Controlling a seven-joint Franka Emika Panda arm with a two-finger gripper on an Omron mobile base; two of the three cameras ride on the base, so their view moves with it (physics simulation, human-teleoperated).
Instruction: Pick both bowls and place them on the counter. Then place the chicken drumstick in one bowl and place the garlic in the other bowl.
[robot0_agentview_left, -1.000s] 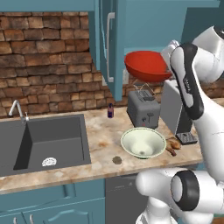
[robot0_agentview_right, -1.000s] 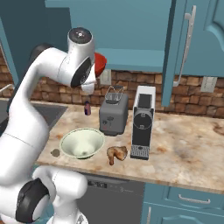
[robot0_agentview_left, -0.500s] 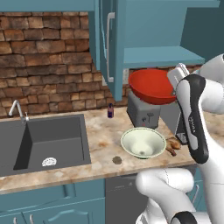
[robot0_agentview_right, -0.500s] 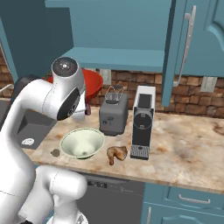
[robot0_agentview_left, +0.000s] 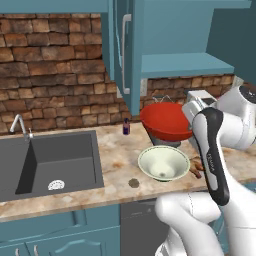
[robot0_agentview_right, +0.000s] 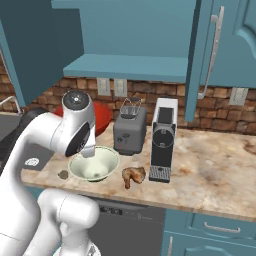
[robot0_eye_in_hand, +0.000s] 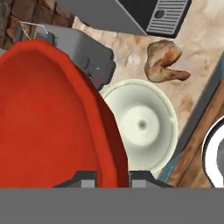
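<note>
Since a second earlier, the red bowl (robot0_agentview_left: 165, 122) was carried lower toward the counter (robot0_agentview_left: 117, 157). Its rim was clamped by the claw (robot0_eye_in_hand: 112, 177), and it was held above the cream bowl (robot0_agentview_left: 163, 163), beside the drumstick (robot0_agentview_right: 133, 175).

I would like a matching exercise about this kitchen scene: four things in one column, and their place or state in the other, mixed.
Things:
1. red bowl
2. cream-green bowl
3. chicken drumstick
4. small purple bottle

Places or states:
A. lying on the counter before the coffee machine
B. held in the gripper, off the counter
C. standing by the brick wall
D. resting empty on the counter

Pairs: 1-B, 2-D, 3-A, 4-C
</note>
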